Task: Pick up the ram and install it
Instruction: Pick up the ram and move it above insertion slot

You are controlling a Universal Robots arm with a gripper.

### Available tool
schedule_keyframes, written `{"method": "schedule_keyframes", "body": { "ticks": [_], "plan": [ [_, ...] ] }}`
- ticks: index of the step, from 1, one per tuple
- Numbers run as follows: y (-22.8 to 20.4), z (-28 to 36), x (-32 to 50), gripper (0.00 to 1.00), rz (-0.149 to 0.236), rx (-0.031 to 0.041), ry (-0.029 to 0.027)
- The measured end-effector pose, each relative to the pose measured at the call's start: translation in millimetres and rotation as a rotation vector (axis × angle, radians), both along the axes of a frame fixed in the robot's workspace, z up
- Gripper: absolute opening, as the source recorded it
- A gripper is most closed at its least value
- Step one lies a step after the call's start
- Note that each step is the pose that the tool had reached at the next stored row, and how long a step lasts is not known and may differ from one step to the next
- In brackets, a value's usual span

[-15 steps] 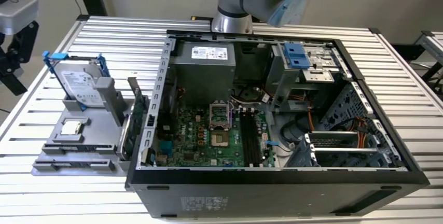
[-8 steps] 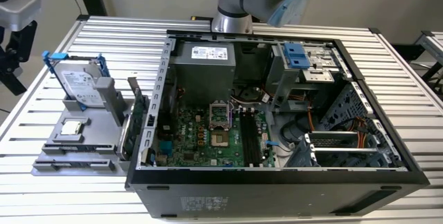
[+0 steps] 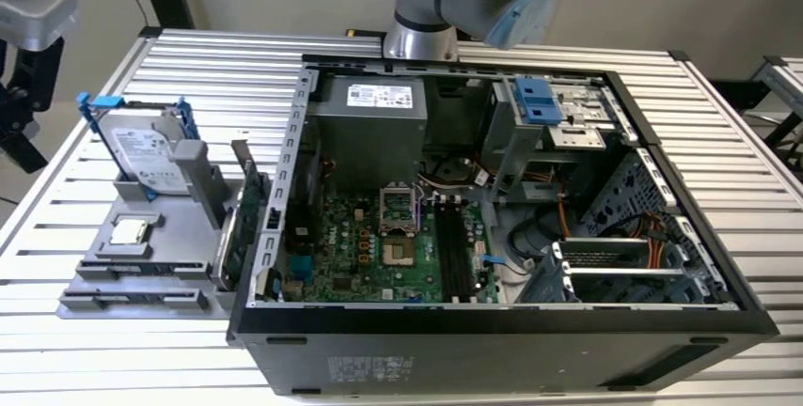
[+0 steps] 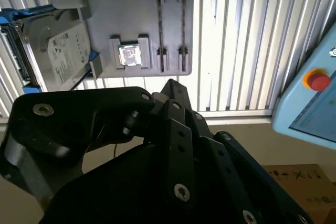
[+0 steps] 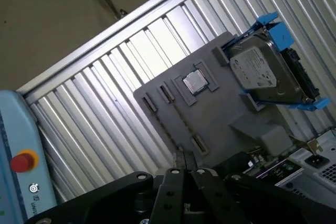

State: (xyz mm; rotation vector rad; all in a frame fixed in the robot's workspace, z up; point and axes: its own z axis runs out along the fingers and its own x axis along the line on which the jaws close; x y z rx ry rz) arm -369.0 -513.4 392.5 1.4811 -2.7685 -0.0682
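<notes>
Hanging high above a slatted table (image 3: 213,68), with the arm (image 3: 433,2) entering at twelve o'clock in the exterior view. Facing an open computer case (image 3: 502,350) at centre and a grey fixture tray (image 3: 126,286) sitting at its nine o'clock. Carrying on that tray a hard drive (image 3: 135,157) in a blue frame at the tray's twelve o'clock, and a green card (image 3: 228,248) standing along its three o'clock edge. Judging the ram (image 3: 246,185) to be standing there too, on edge in the long holders at the tray's six o'clock edge, long axis running roughly nine to three, between seven and eight o'clock from the arm. Holding the gripper (image 5: 179,160) well apart from it, jaws clenched on nothing in the first wrist view. Struggling to separate ram from its holders; missing its chips, and losing the arm's upper part beyond the picture's edge.
</notes>
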Motion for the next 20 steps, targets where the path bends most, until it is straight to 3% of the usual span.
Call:
{"method": "schedule_keyframes", "body": {
  "ticks": [10,20],
  "plan": [
    [0.0,0.1,0.1,0.0,0.108,-0.0001,0.0002],
    [0.0,0.1,0.0,0.0,0.286,-0.0001,0.0001]
  ]
}}
